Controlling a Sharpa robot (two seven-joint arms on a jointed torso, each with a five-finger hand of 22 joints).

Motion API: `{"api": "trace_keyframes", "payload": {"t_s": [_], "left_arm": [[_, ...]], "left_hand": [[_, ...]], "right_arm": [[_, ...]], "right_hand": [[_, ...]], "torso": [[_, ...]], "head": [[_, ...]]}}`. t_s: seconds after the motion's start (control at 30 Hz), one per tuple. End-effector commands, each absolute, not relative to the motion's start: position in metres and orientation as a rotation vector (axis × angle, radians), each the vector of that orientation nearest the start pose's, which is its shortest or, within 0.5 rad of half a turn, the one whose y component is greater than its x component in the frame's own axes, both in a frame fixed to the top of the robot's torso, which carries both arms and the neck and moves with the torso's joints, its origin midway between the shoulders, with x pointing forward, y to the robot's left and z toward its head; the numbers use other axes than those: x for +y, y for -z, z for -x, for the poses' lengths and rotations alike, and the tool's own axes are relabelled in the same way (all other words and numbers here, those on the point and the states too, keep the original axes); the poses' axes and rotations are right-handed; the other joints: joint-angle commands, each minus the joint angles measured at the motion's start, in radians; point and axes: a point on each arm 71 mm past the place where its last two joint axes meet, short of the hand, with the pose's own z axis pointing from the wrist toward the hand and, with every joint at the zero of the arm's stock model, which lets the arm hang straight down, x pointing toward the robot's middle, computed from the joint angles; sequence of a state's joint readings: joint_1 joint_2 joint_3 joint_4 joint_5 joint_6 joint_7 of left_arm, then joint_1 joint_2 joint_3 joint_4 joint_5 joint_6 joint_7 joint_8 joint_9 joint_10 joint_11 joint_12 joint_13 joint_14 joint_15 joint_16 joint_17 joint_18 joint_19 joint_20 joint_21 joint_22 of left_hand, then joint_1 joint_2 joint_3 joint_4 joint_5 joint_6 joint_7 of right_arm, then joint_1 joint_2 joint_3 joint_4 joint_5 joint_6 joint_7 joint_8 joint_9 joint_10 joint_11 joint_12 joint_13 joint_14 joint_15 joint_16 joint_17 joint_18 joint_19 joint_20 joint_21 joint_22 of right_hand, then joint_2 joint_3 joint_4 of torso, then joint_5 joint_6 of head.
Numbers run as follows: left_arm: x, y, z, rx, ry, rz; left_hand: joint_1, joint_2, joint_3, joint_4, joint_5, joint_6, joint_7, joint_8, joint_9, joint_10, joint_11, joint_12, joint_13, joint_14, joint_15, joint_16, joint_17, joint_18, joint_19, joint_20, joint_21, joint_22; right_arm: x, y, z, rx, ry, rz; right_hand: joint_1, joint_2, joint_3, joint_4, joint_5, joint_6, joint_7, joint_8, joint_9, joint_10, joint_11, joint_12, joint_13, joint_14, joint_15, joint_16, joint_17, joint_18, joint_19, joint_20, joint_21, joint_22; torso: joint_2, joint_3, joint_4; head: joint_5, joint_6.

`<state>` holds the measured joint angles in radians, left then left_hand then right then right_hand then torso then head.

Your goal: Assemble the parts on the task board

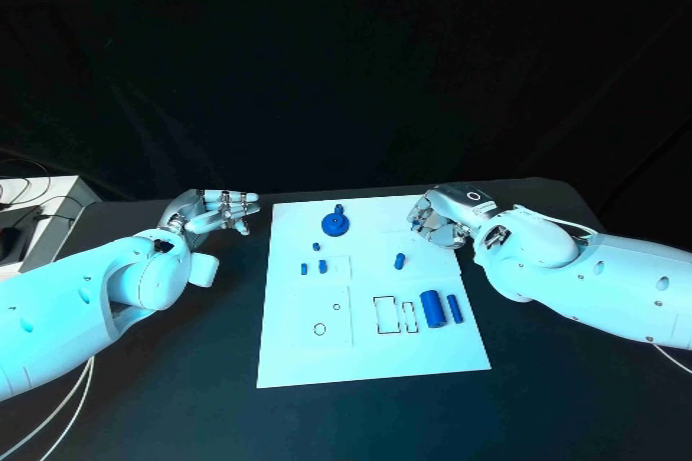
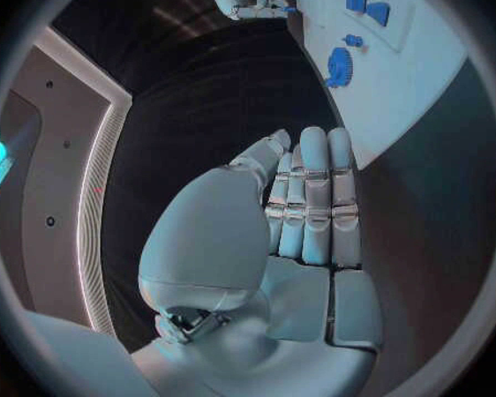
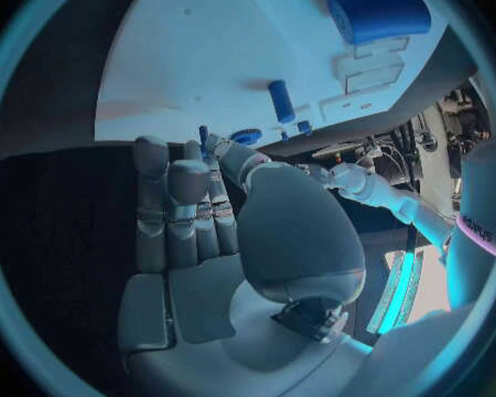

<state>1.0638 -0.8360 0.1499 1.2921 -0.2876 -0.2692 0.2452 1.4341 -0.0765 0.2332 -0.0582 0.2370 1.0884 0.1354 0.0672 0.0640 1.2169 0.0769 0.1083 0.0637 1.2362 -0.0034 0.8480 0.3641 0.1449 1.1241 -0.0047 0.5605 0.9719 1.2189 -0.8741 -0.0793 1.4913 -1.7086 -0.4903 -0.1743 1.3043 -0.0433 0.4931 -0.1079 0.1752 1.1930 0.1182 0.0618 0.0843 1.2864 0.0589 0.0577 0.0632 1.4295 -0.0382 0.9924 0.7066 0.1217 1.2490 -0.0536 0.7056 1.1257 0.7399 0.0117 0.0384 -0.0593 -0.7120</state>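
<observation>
White plate, the task board, is seen lying in the middle of the black surface in the head view, with small blue parts scattered over it. A blue gear-like disc is set near the board's far edge, at about 12 o'clock from the board's centre. Two small pegs are found at roughly 10 o'clock, and another short peg stands just right of centre. Two blue cylinders are laid side by side at about 3 o'clock, beside outlined rectangular slots. Two small round holes are visible at about 8 o'clock.

The left hand is held off the board, near its far-left corner (at about 10 o'clock); in the left wrist view its fingers are stretched out straight and pressed together, with nothing held. The right hand is held at the board's far-right corner, at about 2 o'clock; in the right wrist view its fingers are likewise seen extended and close together, holding a small blue part at the fingertips, with the board and a large blue cylinder beyond them.
</observation>
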Motion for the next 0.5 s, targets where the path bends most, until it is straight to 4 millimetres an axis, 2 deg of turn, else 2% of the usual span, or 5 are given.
{"api": "trace_keyframes", "payload": {"t_s": [0.03,0.3,0.33,0.5], "left_arm": [[0.278,0.202,-0.523,1.456,1.285,1.037],[0.274,0.201,-0.522,1.458,1.298,1.035],[0.272,0.201,-0.522,1.460,1.303,1.035],[0.268,0.202,-0.521,1.460,1.314,1.033]], "left_hand": [[-0.004,0.010,-0.001,-0.007,0.004,0.003,0.003,-0.002,0.000,-0.004,-0.001,0.003,-0.001,-0.003,-0.003,-0.001,-0.002,0.000,0.002,-0.001,0.005,0.001],[-0.005,0.009,-0.001,-0.008,0.004,0.003,0.003,-0.002,0.000,-0.005,-0.001,0.002,-0.001,-0.003,-0.003,-0.002,-0.002,0.000,0.001,-0.001,0.005,0.001],[-0.005,0.009,-0.001,-0.008,0.004,0.003,0.003,-0.002,0.000,-0.005,-0.001,0.002,-0.001,-0.003,-0.003,-0.002,-0.002,0.000,0.001,-0.001,0.005,0.001],[-0.005,0.009,-0.001,-0.008,0.004,0.003,0.003,-0.002,0.000,-0.005,-0.001,0.002,-0.001,-0.003,-0.003,-0.002,-0.002,0.000,0.001,-0.001,0.005,0.001]], "right_arm": [[-0.225,0.168,-0.485,1.406,-0.502,0.218],[-0.206,0.162,-0.468,1.394,-0.593,0.224],[-0.196,0.163,-0.460,1.395,-0.632,0.230],[-0.175,0.168,-0.443,1.402,-0.711,0.257]], "right_hand": [[0.028,0.017,0.009,-0.005,0.006,0.003,0.001,0.004,0.000,0.016,-0.010,0.003,0.000,-0.005,-0.003,0.004,-0.001,0.015,0.012,0.000,-0.015,0.021],[0.030,0.017,0.008,-0.004,0.005,0.005,0.000,0.003,0.000,0.018,-0.010,0.003,0.000,-0.006,-0.003,0.007,-0.002,0.015,0.021,0.000,-0.034,0.051],[0.030,0.018,0.007,-0.006,0.008,0.007,0.001,0.000,0.001,0.018,-0.012,0.004,-0.001,-0.006,-0.003,0.009,-0.005,0.014,0.032,0.000,-0.082,0.094],[0.029,0.022,0.005,-0.008,0.009,0.003,0.001,0.003,0.000,0.017,-0.011,0.002,-0.001,-0.006,-0.004,0.009,-0.007,0.015,0.053,-0.001,-0.116,0.135]], "torso": [[0.000,-0.0007,-0.0004],[0.001,-0.0001,0.0014],[0.001,-0.0007,0.0014],[-0.001,-0.0023,0.0005]], "head": [[0.001,0.001],[0.005,-0.006],[0.010,-0.006],[0.028,-0.011]]}}
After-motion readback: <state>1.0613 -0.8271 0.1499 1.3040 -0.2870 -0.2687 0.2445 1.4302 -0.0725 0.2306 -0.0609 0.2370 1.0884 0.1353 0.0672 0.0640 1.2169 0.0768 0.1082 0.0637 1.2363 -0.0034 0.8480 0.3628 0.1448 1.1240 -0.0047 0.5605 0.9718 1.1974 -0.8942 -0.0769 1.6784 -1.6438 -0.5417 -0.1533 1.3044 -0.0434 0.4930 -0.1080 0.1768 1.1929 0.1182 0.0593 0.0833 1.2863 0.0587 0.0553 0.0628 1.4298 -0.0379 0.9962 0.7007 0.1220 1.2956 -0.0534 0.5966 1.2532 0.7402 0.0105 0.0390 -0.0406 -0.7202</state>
